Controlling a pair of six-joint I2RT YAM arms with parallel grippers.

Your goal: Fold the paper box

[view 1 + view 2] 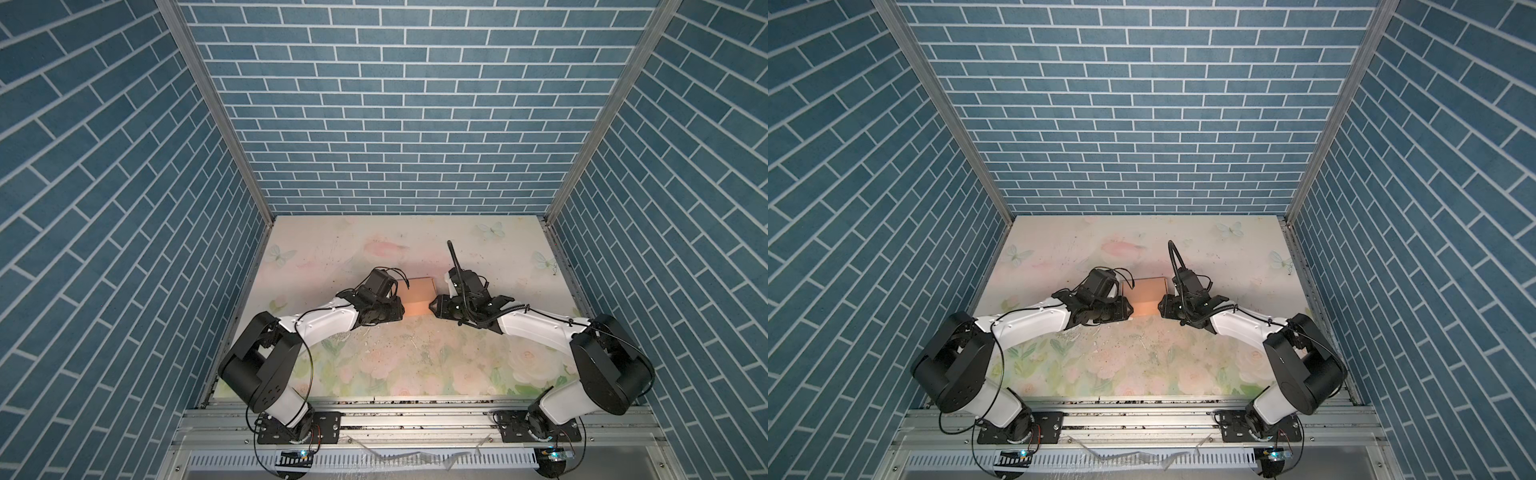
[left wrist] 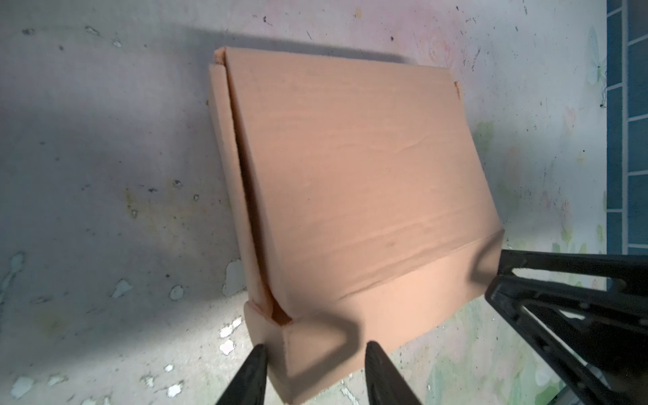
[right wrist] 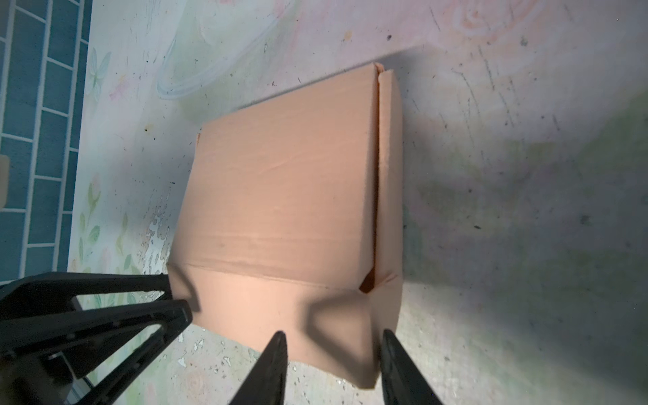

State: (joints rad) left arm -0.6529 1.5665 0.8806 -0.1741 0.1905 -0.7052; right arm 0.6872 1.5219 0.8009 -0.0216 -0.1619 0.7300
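Observation:
The paper box (image 1: 417, 295) (image 1: 1148, 293) is peach-tan cardboard and lies on the floral table with its lid down. A narrow gap shows along one side wall in the left wrist view (image 2: 350, 168) and in the right wrist view (image 3: 280, 196). My left gripper (image 1: 402, 309) (image 2: 315, 350) straddles the box's near left corner, one finger on the side wall and one on the front face. My right gripper (image 1: 432, 308) (image 3: 331, 338) straddles the near right corner the same way. Both sets of fingers touch the cardboard.
The floral table top (image 1: 415, 365) is scuffed, with chipped patches. Blue brick-pattern walls (image 1: 415, 124) close in the back and both sides. An aluminium rail (image 1: 415, 415) carrying both arm bases runs along the front edge. A black cable (image 1: 455, 262) stands up over the right wrist.

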